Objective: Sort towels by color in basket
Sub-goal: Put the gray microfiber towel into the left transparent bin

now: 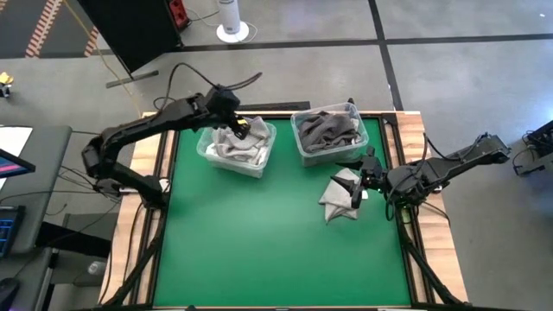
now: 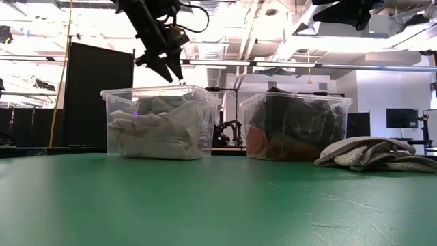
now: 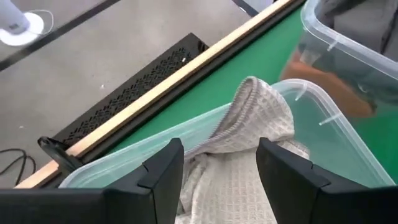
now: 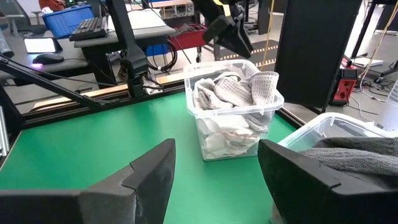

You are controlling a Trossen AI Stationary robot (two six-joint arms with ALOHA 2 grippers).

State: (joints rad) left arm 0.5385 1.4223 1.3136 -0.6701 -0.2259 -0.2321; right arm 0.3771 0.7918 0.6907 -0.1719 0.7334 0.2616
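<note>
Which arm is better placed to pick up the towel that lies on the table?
The right. Its open gripper is high above the loose towel beside the dark bin. The left gripper is open above the light bin, farther away.

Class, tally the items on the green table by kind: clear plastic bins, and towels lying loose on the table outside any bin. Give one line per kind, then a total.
Clear plastic bins: 2, one with light towels, one with dark grey towels
Loose light grey cloth towels on the table: 1
Total: 3
</note>
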